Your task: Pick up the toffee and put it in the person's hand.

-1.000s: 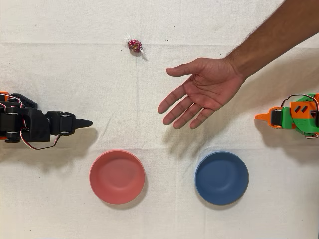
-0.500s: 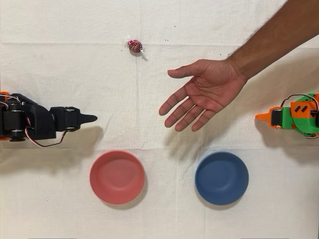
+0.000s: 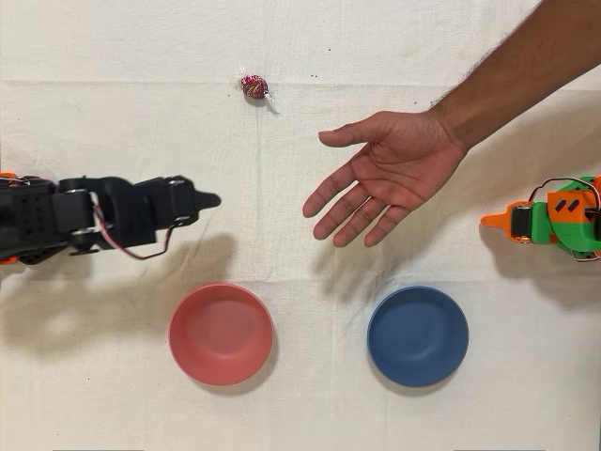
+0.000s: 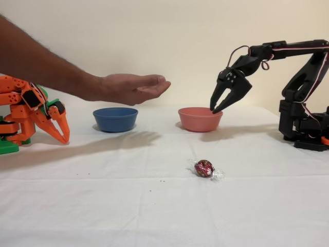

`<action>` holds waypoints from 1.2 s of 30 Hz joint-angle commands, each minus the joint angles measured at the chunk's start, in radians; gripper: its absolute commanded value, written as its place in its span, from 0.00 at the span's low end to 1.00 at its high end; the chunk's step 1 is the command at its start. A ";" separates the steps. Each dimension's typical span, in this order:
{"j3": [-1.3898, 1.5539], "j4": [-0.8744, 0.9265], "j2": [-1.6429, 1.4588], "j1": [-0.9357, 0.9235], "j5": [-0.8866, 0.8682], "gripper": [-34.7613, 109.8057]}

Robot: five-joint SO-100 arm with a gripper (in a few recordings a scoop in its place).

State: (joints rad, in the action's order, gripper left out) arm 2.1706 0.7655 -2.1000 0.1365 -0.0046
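The toffee [image 3: 254,87], a small red-pink wrapped sweet, lies on the white cloth at the top of the overhead view and at the front [image 4: 204,168] in the fixed view. The person's hand [image 3: 390,174] is held palm up above the cloth, right of the toffee, and reaches in from the left in the fixed view [image 4: 131,87]. My black gripper [image 3: 214,199] hangs in the air at the left, lower than the toffee in the picture and well apart from it. In the fixed view the gripper [image 4: 216,109] points down above the pink bowl, its fingertips together and holding nothing.
A pink bowl [image 3: 221,334] and a blue bowl [image 3: 417,335] stand along the lower part of the overhead view, the pink one [image 4: 199,119] below my gripper in the fixed view. The idle orange arm [image 3: 549,221] rests at the right edge.
My black arm has stretched out to the right and slightly up the overhead picture, toward the toffee. The hand has drifted a little. The toffee has stayed put.
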 commanded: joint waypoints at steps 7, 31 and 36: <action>-0.206 -0.074 0.204 0.129 0.060 0.28; -0.555 -0.094 0.666 0.337 0.055 0.37; -0.609 -0.100 0.735 0.379 0.061 0.38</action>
State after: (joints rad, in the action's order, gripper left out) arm 1.6506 0.6750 -1.3438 0.4786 0.0337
